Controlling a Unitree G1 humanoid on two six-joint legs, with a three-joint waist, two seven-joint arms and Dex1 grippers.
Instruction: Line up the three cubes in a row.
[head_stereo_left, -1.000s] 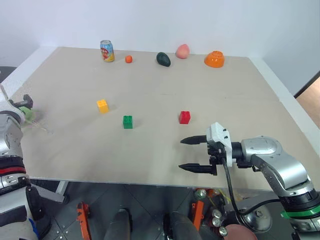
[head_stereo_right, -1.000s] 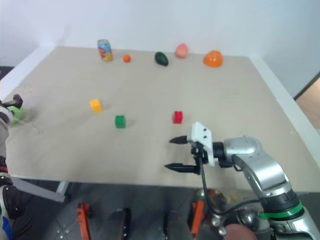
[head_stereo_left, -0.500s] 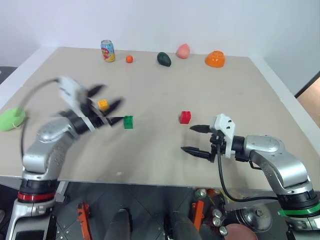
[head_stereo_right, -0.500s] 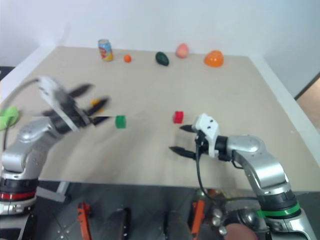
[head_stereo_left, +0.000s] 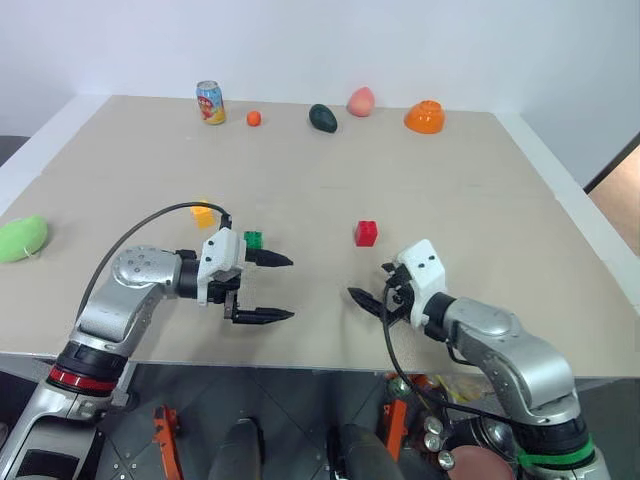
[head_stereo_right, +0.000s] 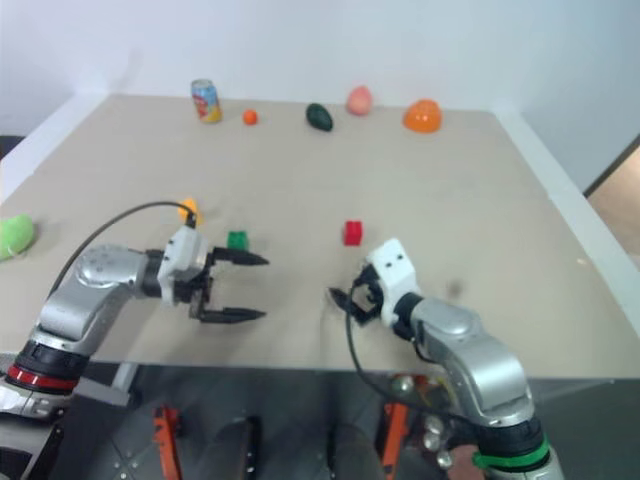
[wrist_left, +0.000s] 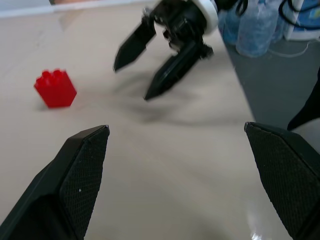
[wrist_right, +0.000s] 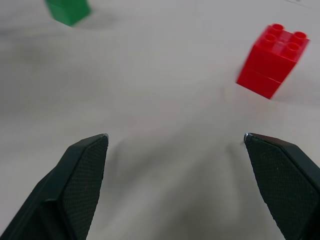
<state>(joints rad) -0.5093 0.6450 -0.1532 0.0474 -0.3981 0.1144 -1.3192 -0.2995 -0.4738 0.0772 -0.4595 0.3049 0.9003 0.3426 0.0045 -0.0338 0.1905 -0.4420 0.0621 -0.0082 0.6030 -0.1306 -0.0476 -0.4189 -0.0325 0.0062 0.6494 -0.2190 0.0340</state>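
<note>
Red cube (head_stereo_left: 366, 233) sits on the counter (head_stereo_left: 480, 190) just past the right hand (head_stereo_left: 369, 297), fingers apart, nothing held. Green cube (head_stereo_left: 253, 239) is right beside the left hand (head_stereo_left: 278, 288), also spread wide and empty; yellow cube (head_stereo_left: 203, 213) lies just beyond that, partly behind its cable.

arms: silver shells, red/green bands | wrists: white blocks, black cables | fingers (head_stereo_left: 268, 316): black, pointed
</note>
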